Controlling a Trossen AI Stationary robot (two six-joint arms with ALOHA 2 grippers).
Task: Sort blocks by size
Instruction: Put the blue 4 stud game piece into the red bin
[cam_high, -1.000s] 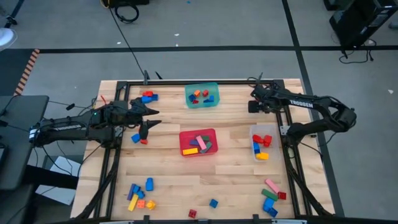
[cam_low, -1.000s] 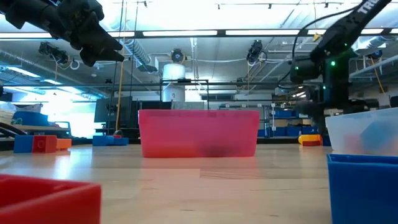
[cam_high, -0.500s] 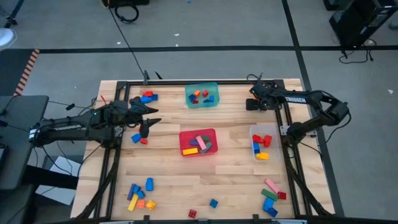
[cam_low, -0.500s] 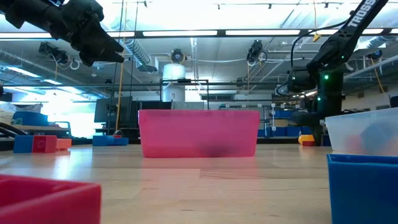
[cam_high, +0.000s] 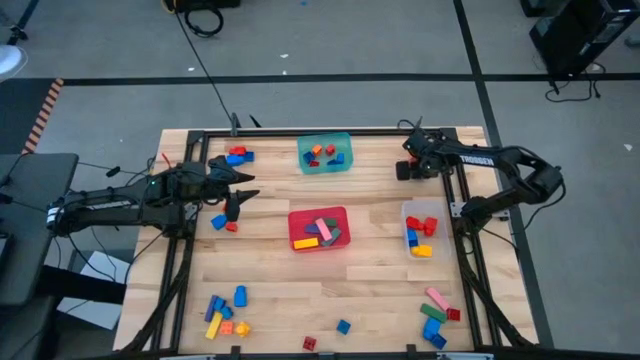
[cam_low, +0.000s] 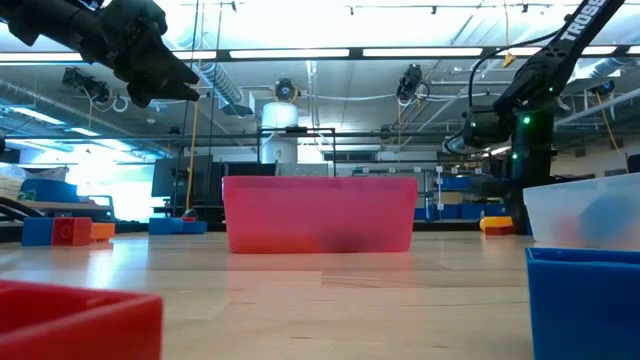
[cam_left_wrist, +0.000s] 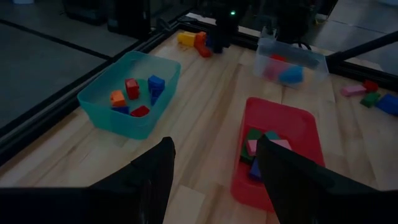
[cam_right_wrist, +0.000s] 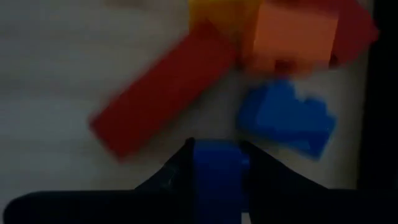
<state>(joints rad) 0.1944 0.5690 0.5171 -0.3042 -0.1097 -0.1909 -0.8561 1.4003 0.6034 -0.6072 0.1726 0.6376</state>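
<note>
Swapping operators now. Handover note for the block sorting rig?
Right end effector: at the far right corner, closed on a small blue block, above a loose pile with a red bar and an orange block.
Left end effector: open, empty, hovering at the left side.
Done: some blocks already lie in the teal tub, red tub and clear tub.
Left: loose blocks at the far left, under the left arm, and along the near edge.
</note>
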